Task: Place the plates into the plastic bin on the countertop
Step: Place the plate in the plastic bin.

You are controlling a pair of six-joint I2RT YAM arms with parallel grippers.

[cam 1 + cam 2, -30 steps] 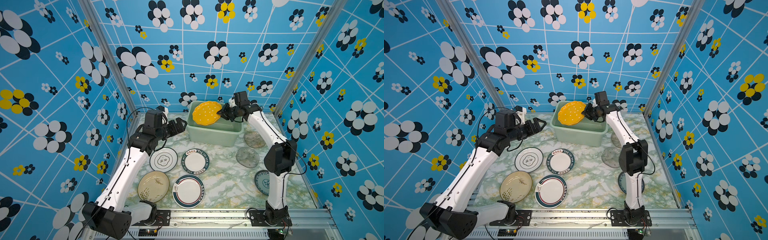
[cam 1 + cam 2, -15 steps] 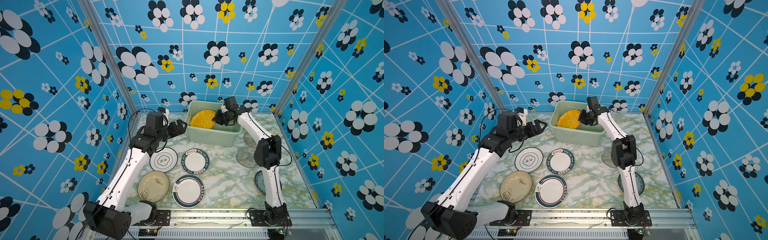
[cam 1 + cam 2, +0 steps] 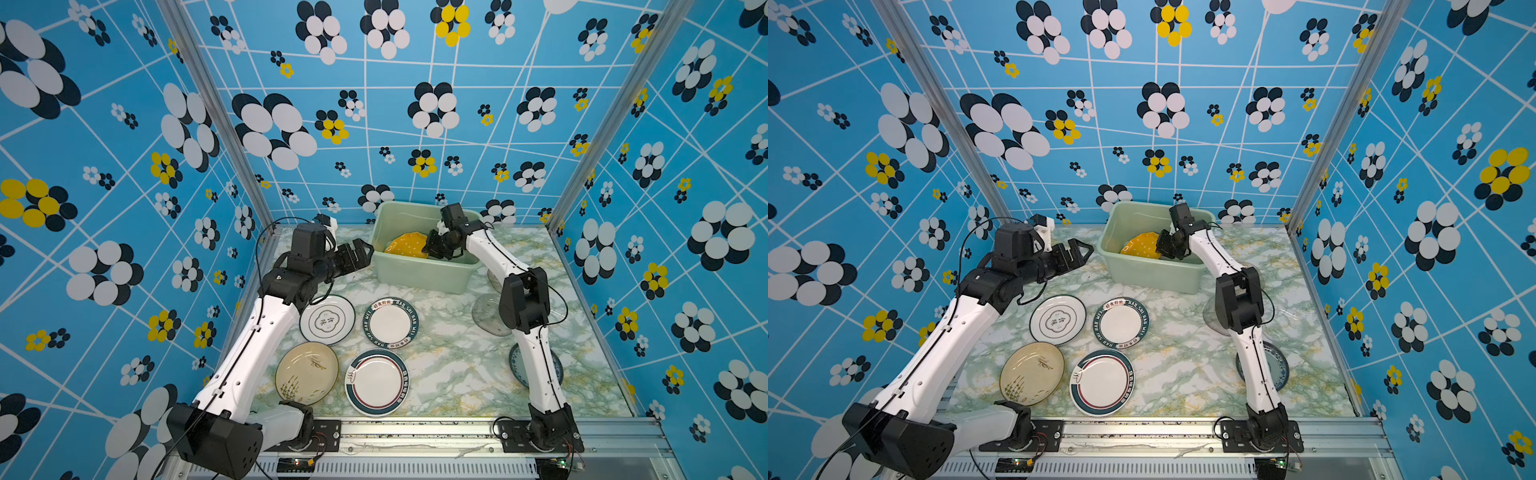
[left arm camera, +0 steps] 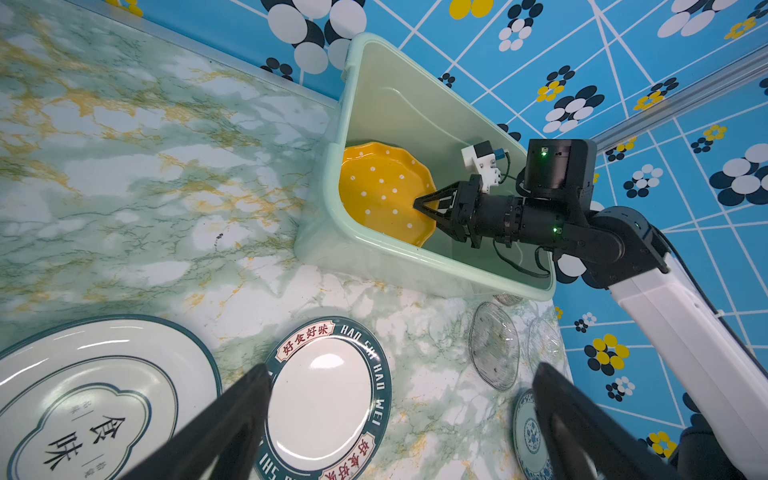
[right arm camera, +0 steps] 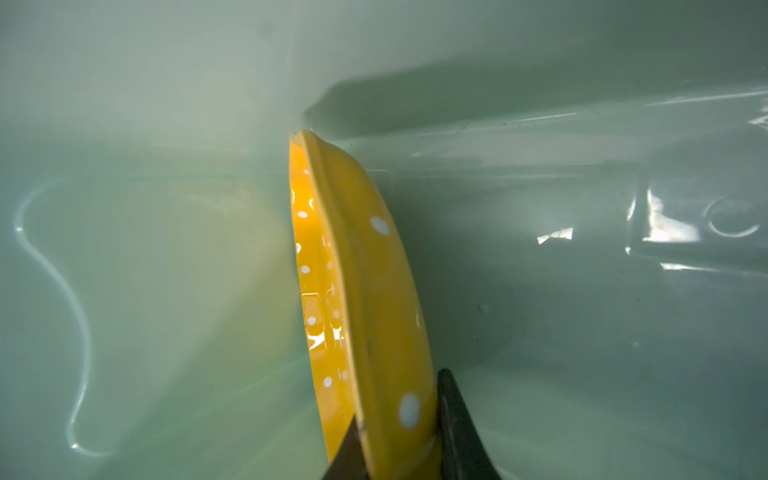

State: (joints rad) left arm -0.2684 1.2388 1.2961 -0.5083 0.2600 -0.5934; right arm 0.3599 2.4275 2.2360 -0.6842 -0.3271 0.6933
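Presently:

1. The right gripper [image 4: 424,210] reaches down inside the plastic bin [image 3: 419,276]. Its fingers are pinched narrowly on the rim of the yellow scalloped dotted plate [image 4: 380,191].
2. The yellow scalloped dotted plate is inside the bin, tilted, with its far edge low at the bin's inner wall. Contact there cannot be confirmed.
3. The left gripper [image 3: 1086,252] has its fingers spread wide with nothing between them. It is held above the countertop [image 3: 451,368], just beside one end of the bin and clear of it.
4. The bin stands at the rear of the countertop.
5. Four plates lie flat in a group in front of the bin:
   - the white emblem plate [image 3: 327,319]
   - the white lettered-rim plate [image 3: 390,323]
   - the white red-ringed plate [image 3: 377,382]
   - the cream plate with plant drawings [image 3: 306,373]
6. Two clear glass plates [image 4: 494,347] and the blue-white patterned plate [image 3: 515,365] lie by the right arm [image 3: 540,374]. The arm partly hides them in both top views.
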